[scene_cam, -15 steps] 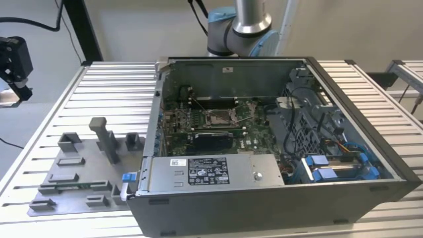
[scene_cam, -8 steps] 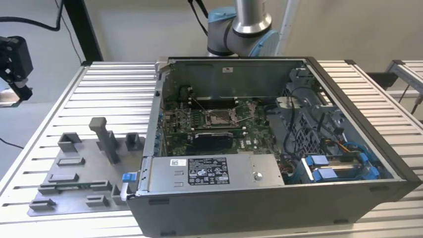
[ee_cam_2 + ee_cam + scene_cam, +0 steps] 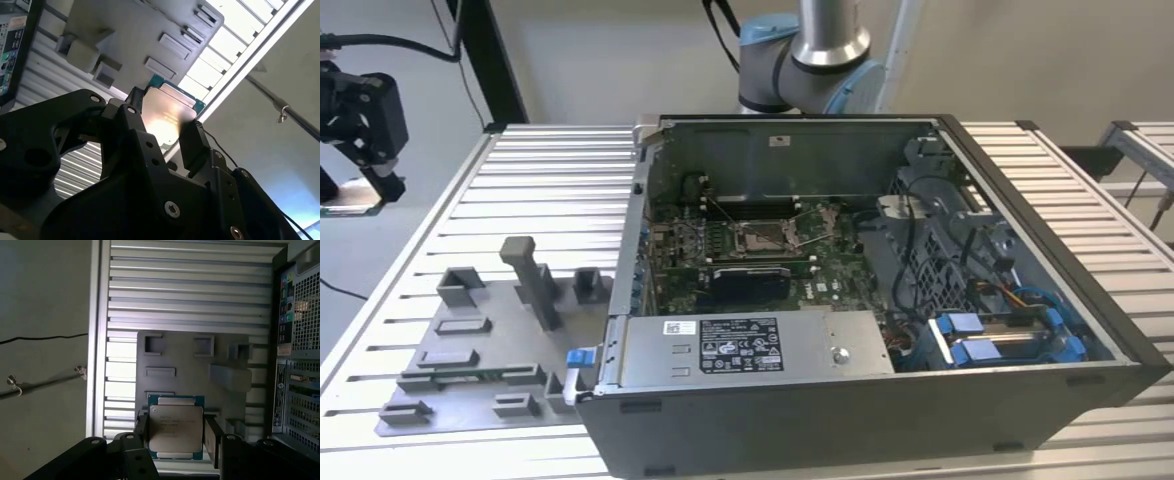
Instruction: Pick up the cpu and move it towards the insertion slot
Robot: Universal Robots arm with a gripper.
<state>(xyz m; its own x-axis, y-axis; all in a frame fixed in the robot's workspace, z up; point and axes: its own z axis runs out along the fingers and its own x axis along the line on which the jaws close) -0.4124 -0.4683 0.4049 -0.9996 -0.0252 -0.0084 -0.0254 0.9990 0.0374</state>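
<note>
Our pincer (image 3: 176, 436) is clamped on the cpu (image 3: 176, 424), a finger on each side. We see it well apart from the computer case (image 3: 854, 410), out past the grey tray (image 3: 480, 370). The insertion slot (image 3: 761, 237) sits inside that case.

A table (image 3: 547, 190) of ribbed silver slats takes up the middle of the exterior view, with a plain pale wall (image 3: 614, 50) behind it. A black post (image 3: 494, 60) rises by its far corner on that view's left, beside grey floor (image 3: 347, 250). A second slatted table (image 3: 1145, 140) stands at the right edge. In the first wrist view a thin black cable (image 3: 45, 338) crosses the floor
</note>
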